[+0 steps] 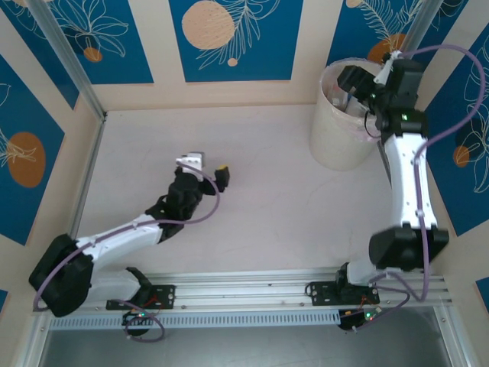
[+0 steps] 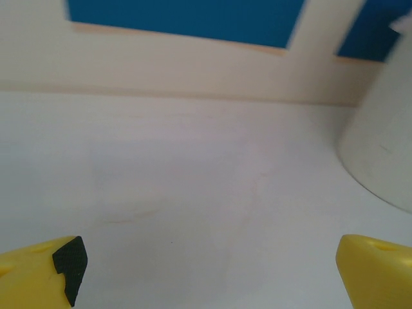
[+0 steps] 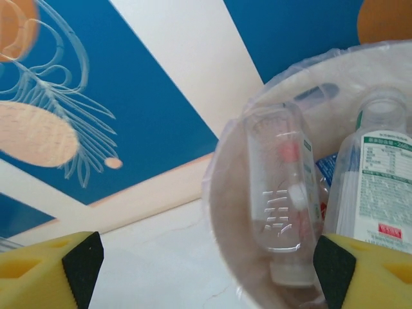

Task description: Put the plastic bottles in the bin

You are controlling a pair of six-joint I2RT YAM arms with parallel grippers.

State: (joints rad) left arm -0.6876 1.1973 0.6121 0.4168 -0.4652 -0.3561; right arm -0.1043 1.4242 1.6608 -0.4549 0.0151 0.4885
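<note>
The bin [image 1: 340, 134] stands at the far right of the table, an off-white bucket lined with a thin bag. My right gripper [image 1: 357, 88] hangs over its mouth. In the right wrist view its jaws [image 3: 209, 270] stand open. A clear plastic bottle [image 3: 280, 193] is inside the bin, white cap down, close to the right finger [image 3: 367, 273] and well apart from the left one. A second bottle [image 3: 376, 177] with a green-and-white label lies beside it among others. My left gripper [image 1: 208, 167] is well above the middle of the table, open [image 2: 209, 270] with nothing between its fingers.
The bin's wall [image 2: 386, 148] rises at the right of the left wrist view. Blue and cream wall panels [image 1: 229, 38] close the table at the back and sides. The bag's rim [image 3: 222, 187] edges the bin.
</note>
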